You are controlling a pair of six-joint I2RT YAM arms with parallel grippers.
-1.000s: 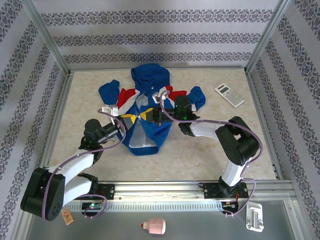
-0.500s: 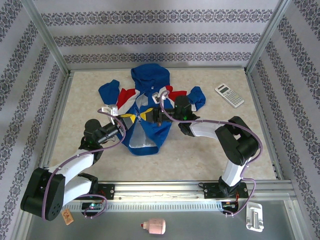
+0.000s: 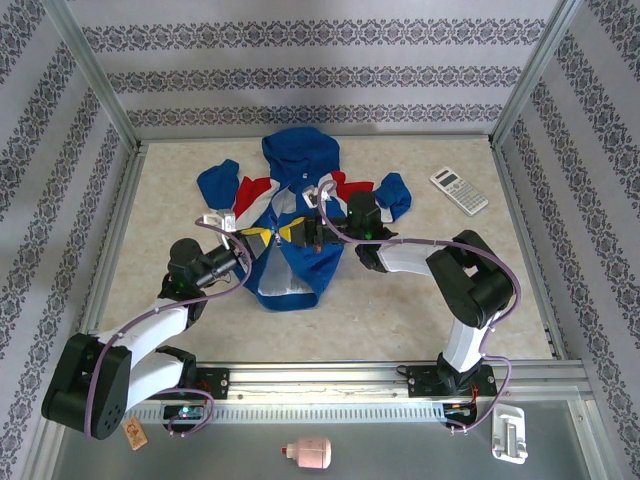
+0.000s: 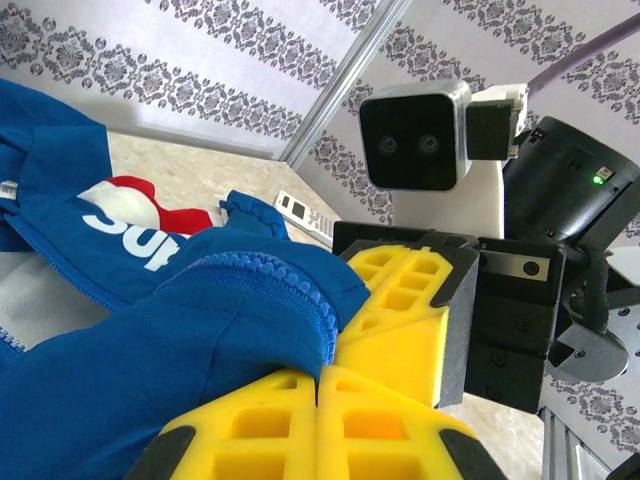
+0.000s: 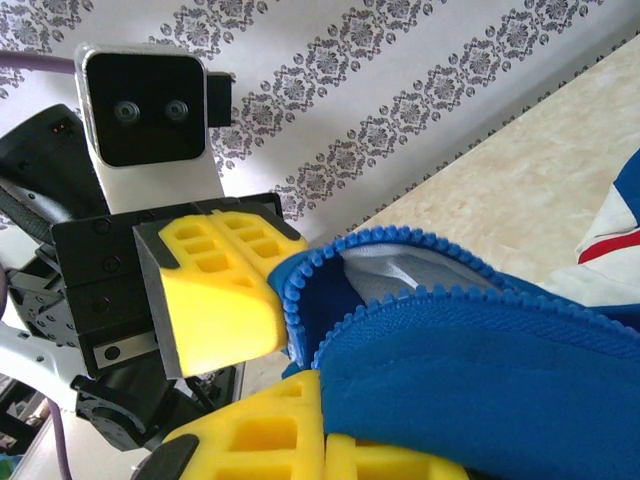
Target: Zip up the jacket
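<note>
the left gripper (image 4: 318,395) and right gripper (image 5: 322,420) each pinch a front edge of the jacket (image 3: 292,270), almost touching; next, i'd guess, the zipper teeth (image 5: 430,300) need lining up.

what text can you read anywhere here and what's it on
"Sup": white letters by the red chest panel of the jacket, left wrist view; a fold hides whatever follows.
Calculator: key and screen markings are too small to read.
Tag by the left arm's base: too small to read.
</note>
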